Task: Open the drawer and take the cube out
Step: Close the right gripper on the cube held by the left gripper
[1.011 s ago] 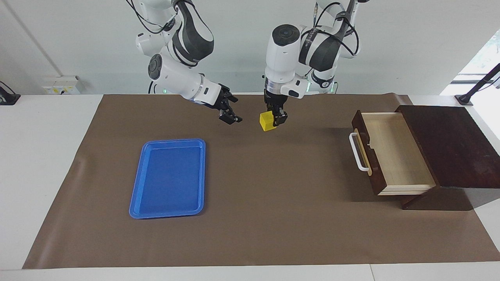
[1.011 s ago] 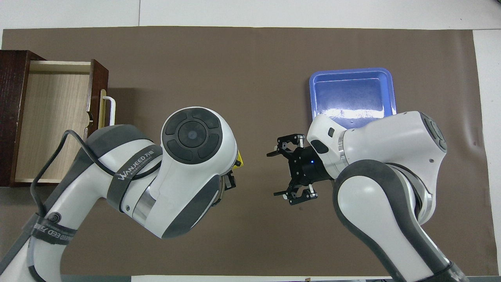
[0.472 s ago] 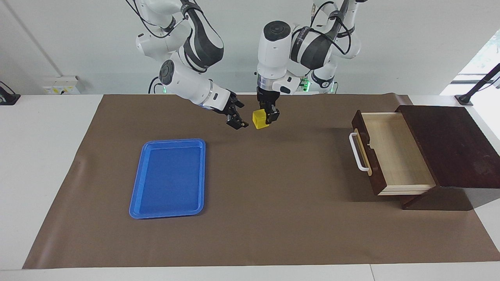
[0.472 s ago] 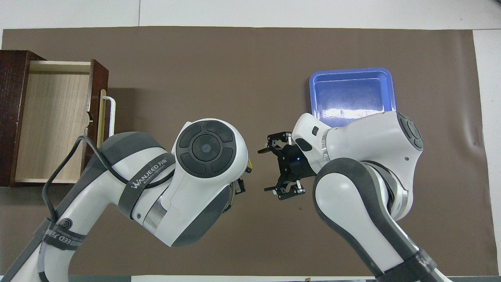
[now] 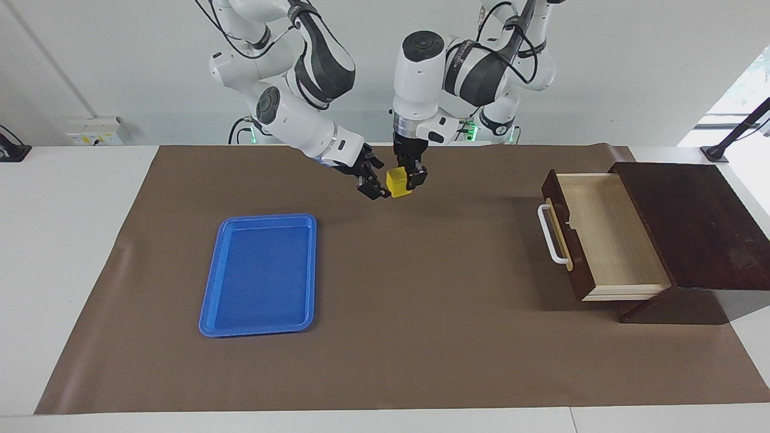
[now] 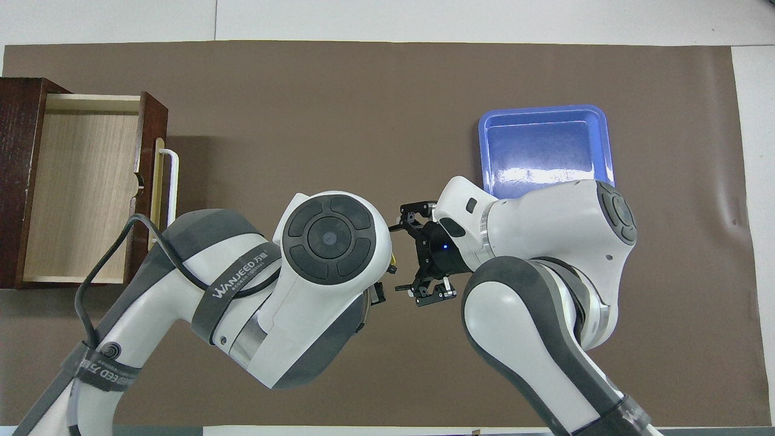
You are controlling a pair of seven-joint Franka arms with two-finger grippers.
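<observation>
The drawer (image 5: 604, 237) of the dark wood box stands pulled open, its pale interior bare, its white handle (image 5: 548, 236) toward the table's middle; it also shows in the overhead view (image 6: 79, 188). My left gripper (image 5: 406, 178) is shut on the yellow cube (image 5: 396, 182) and holds it above the mat, near the robots' edge. My right gripper (image 5: 378, 178) is open, right beside the cube, its fingers level, one toward the robots' edge and one toward the far edge; I cannot tell if they touch. In the overhead view the left arm hides most of the cube (image 6: 393, 261); the right gripper (image 6: 397, 258) shows open.
A flat blue tray (image 5: 258, 273) lies on the brown mat toward the right arm's end, farther from the robots than the grippers; it also shows in the overhead view (image 6: 545, 148). The wood box (image 5: 692, 222) sits at the left arm's end.
The left gripper carried the cube away from the drawer. The right gripper moved in toward it, from well apart to right beside the cube.
</observation>
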